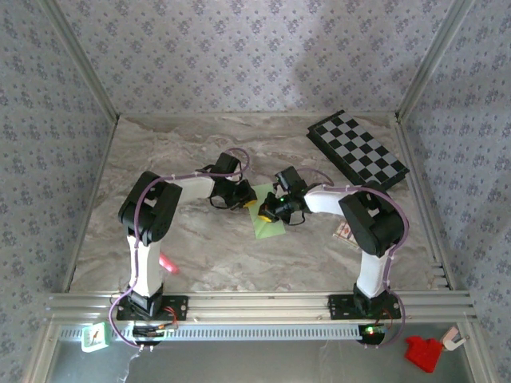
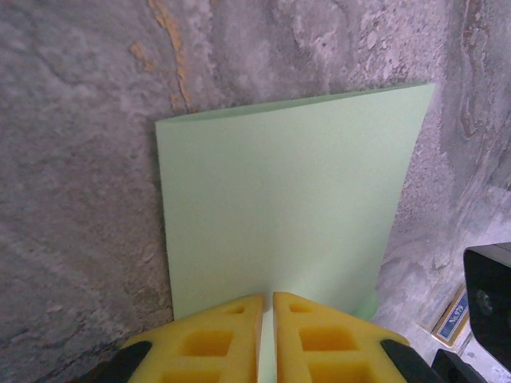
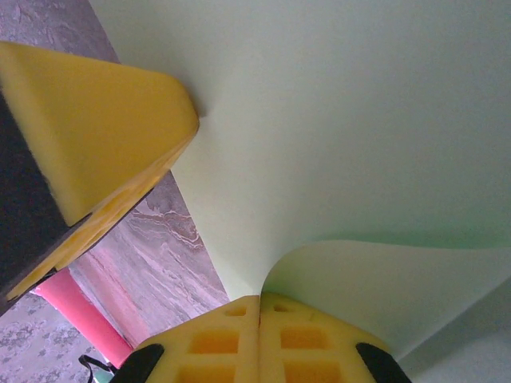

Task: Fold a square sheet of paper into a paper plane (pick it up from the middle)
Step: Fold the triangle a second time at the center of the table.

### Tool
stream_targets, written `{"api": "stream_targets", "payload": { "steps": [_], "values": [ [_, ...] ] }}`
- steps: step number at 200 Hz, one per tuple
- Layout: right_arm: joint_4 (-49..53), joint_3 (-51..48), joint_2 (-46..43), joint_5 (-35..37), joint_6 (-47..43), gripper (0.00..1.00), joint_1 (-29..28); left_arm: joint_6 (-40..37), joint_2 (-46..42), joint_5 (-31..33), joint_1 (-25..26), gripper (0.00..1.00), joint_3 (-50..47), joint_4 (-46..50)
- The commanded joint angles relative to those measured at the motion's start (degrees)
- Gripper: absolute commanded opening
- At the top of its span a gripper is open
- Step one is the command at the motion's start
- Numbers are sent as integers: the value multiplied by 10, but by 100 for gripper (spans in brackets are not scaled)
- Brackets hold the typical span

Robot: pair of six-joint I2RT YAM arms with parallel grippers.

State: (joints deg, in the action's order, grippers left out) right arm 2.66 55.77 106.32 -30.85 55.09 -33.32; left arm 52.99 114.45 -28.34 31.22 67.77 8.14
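The square sheet of paper (image 1: 269, 222) is pale green and lies at the table's middle, between the two arms. My left gripper (image 2: 267, 302) is shut on its near edge, and the sheet (image 2: 287, 199) spreads out flat beyond the yellow fingers (image 2: 211, 339). My right gripper (image 3: 259, 302) is shut on another edge, where the sheet (image 3: 343, 120) curls up into a flap (image 3: 399, 287). The two grippers (image 1: 243, 196) (image 1: 268, 210) sit close together over the paper. One left finger (image 3: 104, 136) presses against the sheet. The paper plane is out of view.
A black-and-grey chequered board (image 1: 358, 148) lies at the back right. A pink marker (image 1: 168, 264) lies beside the left arm's base and also shows as a pink bar (image 3: 80, 313). A small card (image 1: 344, 232) lies by the right arm.
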Motion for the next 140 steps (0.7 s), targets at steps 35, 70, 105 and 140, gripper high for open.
{"api": "stream_targets", "payload": {
  "steps": [35, 70, 105, 140],
  "values": [
    [-1, 13, 13, 7, 8, 5, -4, -3, 16, 4, 2, 14, -18, 26],
    [4, 12, 14, 14, 7, 5, -5, -3, 14, 4, 2, 13, -21, 24],
    [11, 14, 17, 21, 6, 5, -6, -3, 11, 6, 2, 13, -23, 24],
    [14, 14, 23, 21, 8, 5, -6, -2, 9, 6, 2, 13, -25, 24]
  ]
}}
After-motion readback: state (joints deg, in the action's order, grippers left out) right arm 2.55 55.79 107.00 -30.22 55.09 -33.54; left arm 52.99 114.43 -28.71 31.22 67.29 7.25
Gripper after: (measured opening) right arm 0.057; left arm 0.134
